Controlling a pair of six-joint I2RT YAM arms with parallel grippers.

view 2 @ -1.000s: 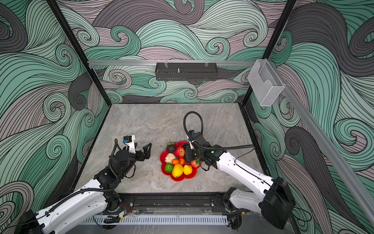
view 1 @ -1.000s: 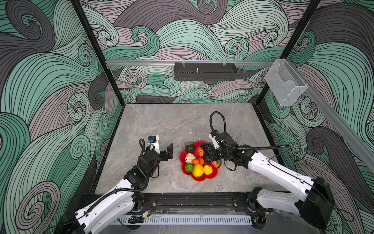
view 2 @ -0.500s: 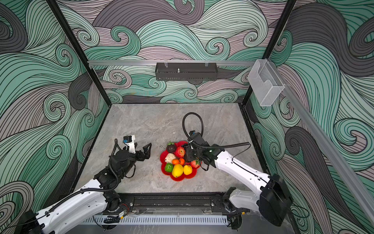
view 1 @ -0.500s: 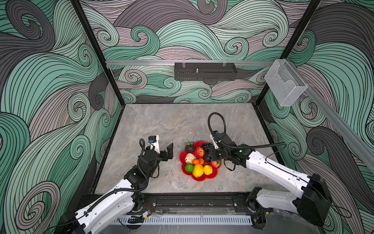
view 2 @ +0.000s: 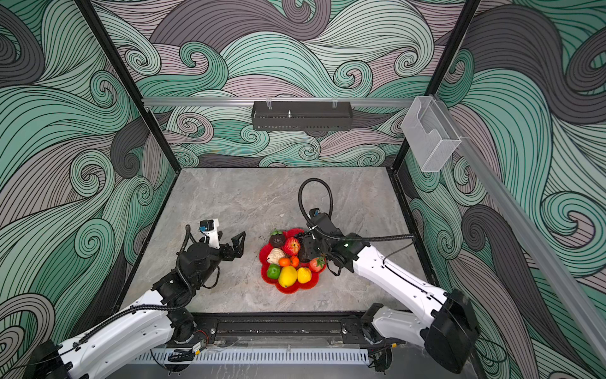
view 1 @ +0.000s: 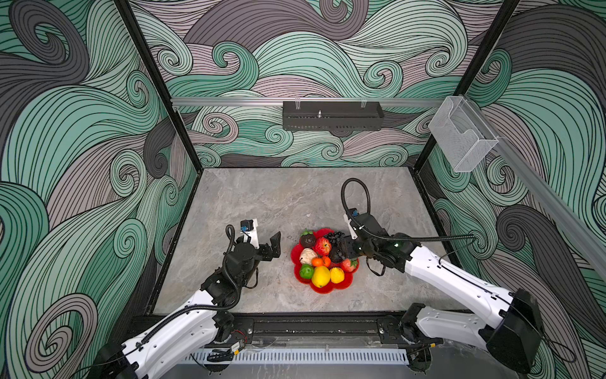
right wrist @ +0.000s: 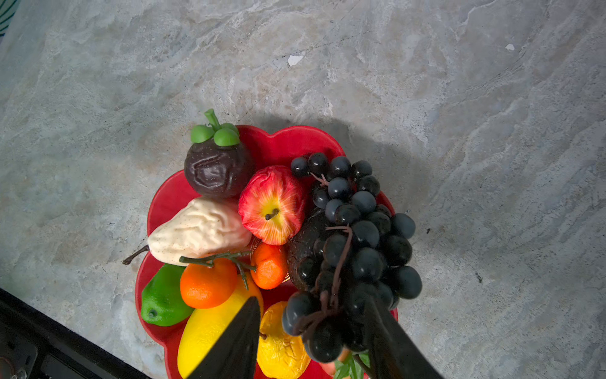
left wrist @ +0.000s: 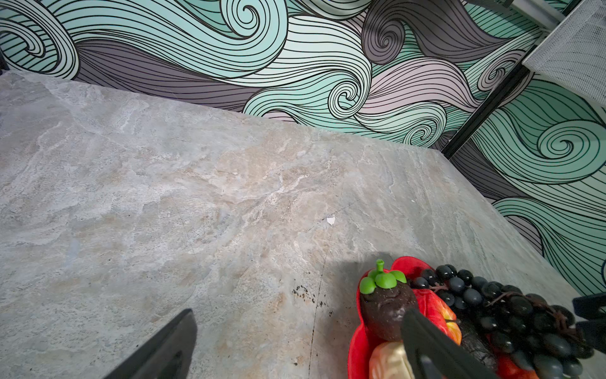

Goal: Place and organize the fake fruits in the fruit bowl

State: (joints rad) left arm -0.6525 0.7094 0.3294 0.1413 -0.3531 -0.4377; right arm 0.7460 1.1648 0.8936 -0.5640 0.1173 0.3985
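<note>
- Fruit bowl (view 1: 324, 290), glossy red with a scalloped rim, sits on the grey tabletop (view 1: 295, 203) near its front edge, slightly right of centre, with the fake fruits (view 2: 284, 262) piled inside.
- Along the near rim lie a green lime (view 1: 306, 271), a large yellow fruit (view 1: 320, 276) and a smaller yellow one (view 1: 337, 275).
- Left gripper (left wrist: 298, 316) hovers over bare tabletop just left of the bowl, jaws spread wide, holding nothing.
- Right gripper (right wrist: 311, 300) reaches in from the right. Its jaws stand apart on either side of the stem end of the dark grape bunch (right wrist: 357, 229), one finger clear of the grapes.
- Grape bunch's long axis runs from that gripper toward the bowl's far rim.
- Red apple (view 1: 323, 246) and a dark, green-capped fruit (view 1: 307, 241) sit at the far side.
- Beyond the bowl, open tabletop stretches to the patterned back wall (view 1: 328, 65).
</note>
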